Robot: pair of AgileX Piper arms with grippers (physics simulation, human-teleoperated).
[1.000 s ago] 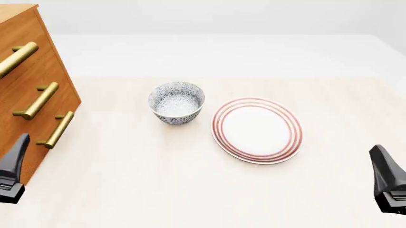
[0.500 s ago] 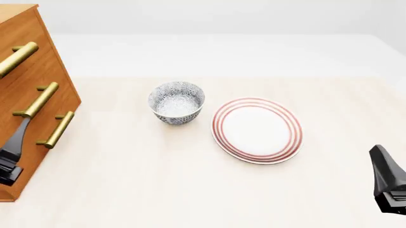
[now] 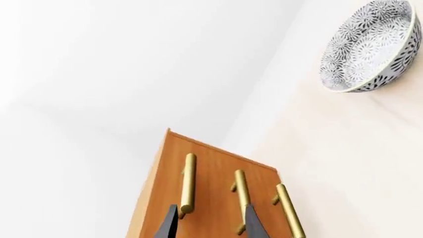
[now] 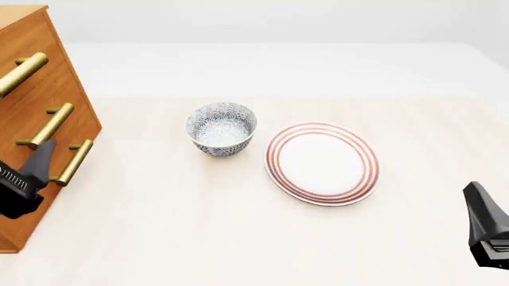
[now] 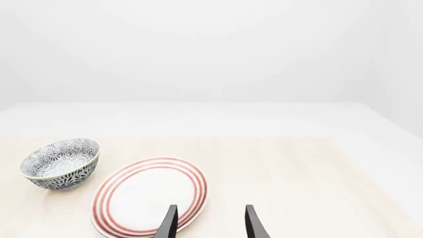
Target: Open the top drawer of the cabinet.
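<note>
Left pincer (image 4: 36, 164) hangs in front of the cabinet (image 4: 32, 77), low, at the level of the bottom handle (image 4: 70, 162), with its fingers apart and nothing between them. In the left wrist view the two fingertips (image 3: 170, 223) stand on both sides of the top handle (image 3: 242, 201), while the middle handle (image 3: 188, 182) lies by the right finger, so the aim is roughly on the right bar. Right pincer (image 5: 209, 223) waits near the counter (image 4: 238, 238) edge, fingers also apart, well away from the plate (image 4: 322, 162) and bowl (image 4: 222, 128). The risk I see: the three brass bars look the same and lie near each other, so closing now could catch the middle or bottom one and pull the wrong drawer. A grasp near the bar's end could also slip off, or twist the drawer so it jams. The cabinet stands at the counter's left side, its front facing right, toward the bowl. The top drawer (image 4: 16, 44) is the highest one, partly cut by the picture edge; it seems shut. Its handle runs level along the drawer front, so in the front view it slants from near-left to far-right.
</note>
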